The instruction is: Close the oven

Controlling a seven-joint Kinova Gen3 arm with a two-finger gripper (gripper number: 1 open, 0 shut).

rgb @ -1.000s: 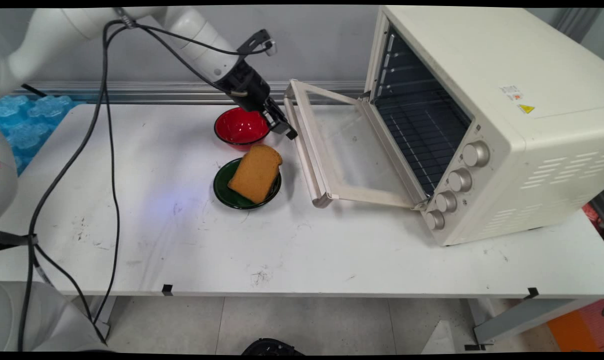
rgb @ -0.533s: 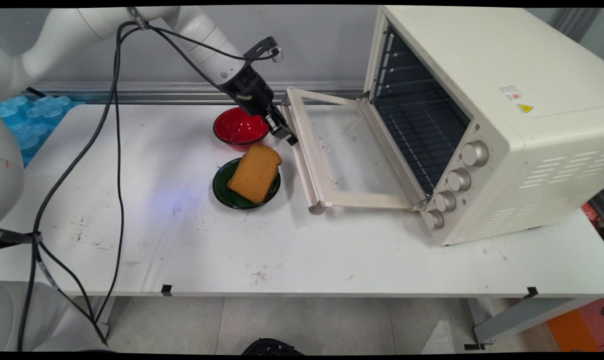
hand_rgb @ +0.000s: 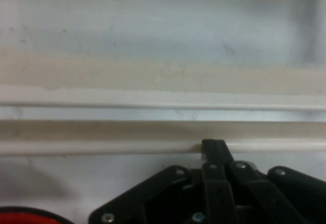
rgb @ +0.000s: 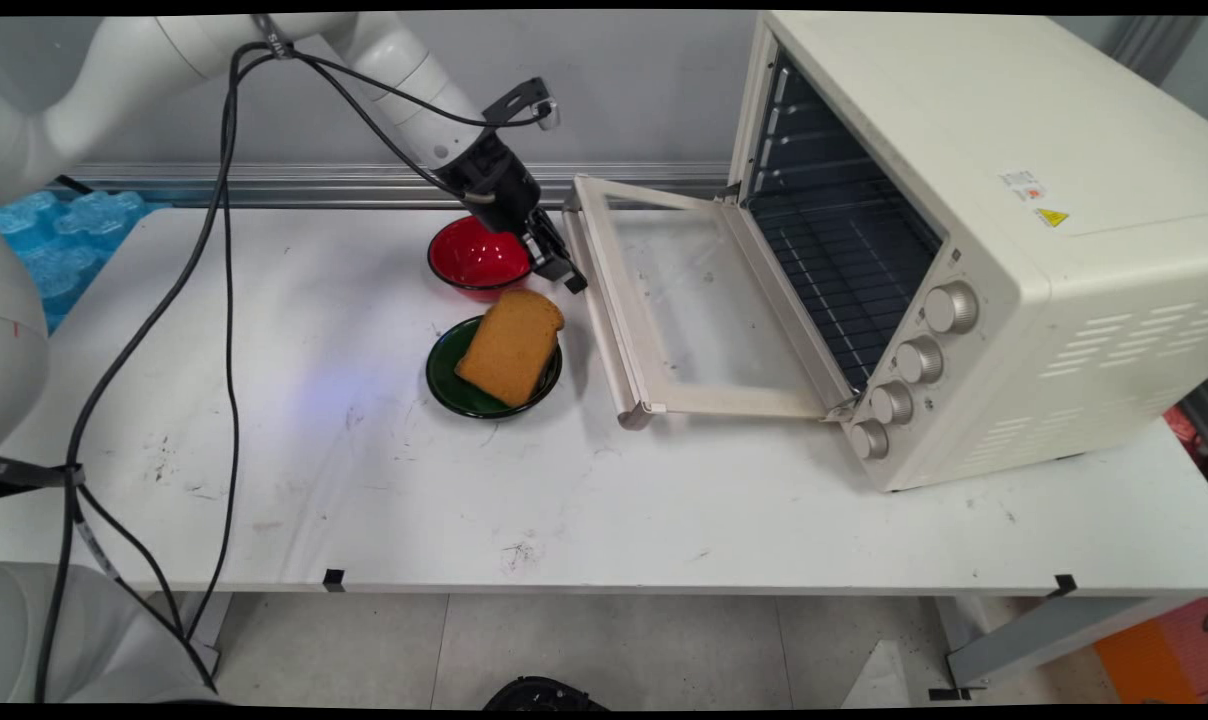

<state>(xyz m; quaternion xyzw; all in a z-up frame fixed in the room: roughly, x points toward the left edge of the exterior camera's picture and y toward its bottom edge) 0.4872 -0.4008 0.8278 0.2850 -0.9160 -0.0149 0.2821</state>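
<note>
My gripper [rgb: 567, 279] hangs low just left of the toaster oven's [rgb: 974, 200] open door [rgb: 684, 300], beside the handle bar [rgb: 602, 320] along the door's left edge. In the hand view the two fingers lie pressed together, shut with nothing between them, and the gripper's tip [hand_rgb: 214, 145] touches or nearly touches the cream handle bar [hand_rgb: 102, 132]. A red bowl [rgb: 474, 255] stands just beside the hand, and its rim shows at the hand view's bottom left as the red bowl [hand_rgb: 25, 217]. In front of it a slice of brown bread [rgb: 511, 345] lies on a green plate [rgb: 448, 386].
The oven fills the table's right half, with its wire racks [rgb: 844, 270] exposed and knobs [rgb: 914, 360] facing front. A blue moulded tray [rgb: 54, 240] lies past the table's left edge. Black cables [rgb: 226, 330] hang from the arm over the table's left part.
The oven door has dropped a little further open. The gripper followed it down, then drew slightly back to the left of the handle.
</note>
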